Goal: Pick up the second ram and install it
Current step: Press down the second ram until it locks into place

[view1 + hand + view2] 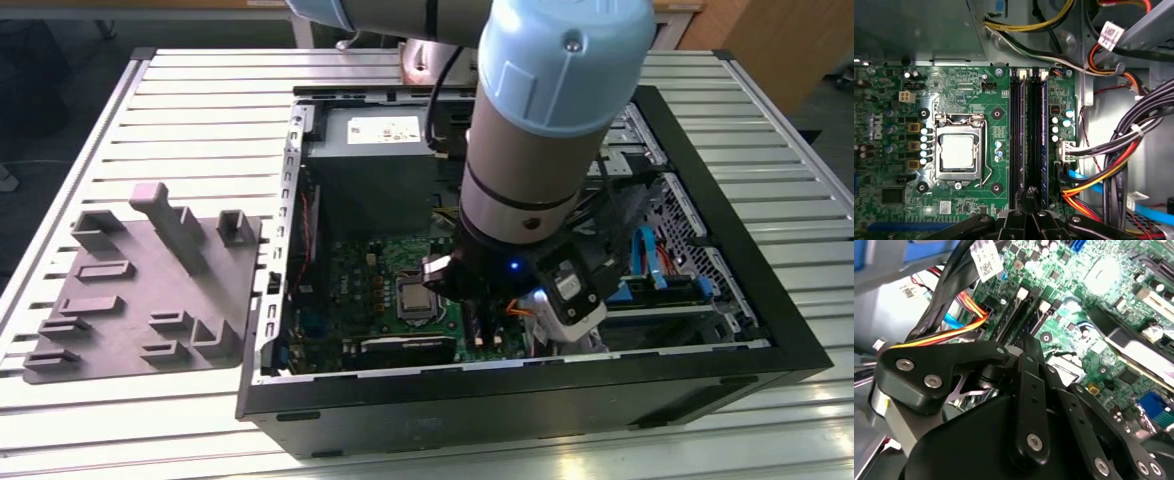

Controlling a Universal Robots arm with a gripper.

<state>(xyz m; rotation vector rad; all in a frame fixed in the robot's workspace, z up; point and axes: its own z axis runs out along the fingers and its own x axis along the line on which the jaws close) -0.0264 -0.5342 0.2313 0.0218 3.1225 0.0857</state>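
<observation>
- Four long black slots [1018,140] run side by side on the board [954,90], and my claw [1030,192] hangs right over their near end, deep inside the case [747,330].
- My claw is together, clamped on nothing.
- The ram [1032,135] seems to be the dark strip seen edge-on along the slot line below me. Whether it is seated or only resting there, I cannot tell.
- The tray [134,290] lies outside the case, well apart from me.
- Risk: if the ram is tilted or its notch is off, pushing down could bend it or damage the slot.
- Risk: if one end goes in before the other, it may jam half-seated with a latch not closed.
- Risk: the cables [1114,165] hang just beside the slots; my arm could snag or drag them.
- Risk: the socket [958,150] lies near on the other side, so a sideways slip could strike it.
- Writing: a white tag [1110,34] rides on the cables, a sticker [380,128] sits on the grey box, and the board carries small white print. I read none of it off.
</observation>
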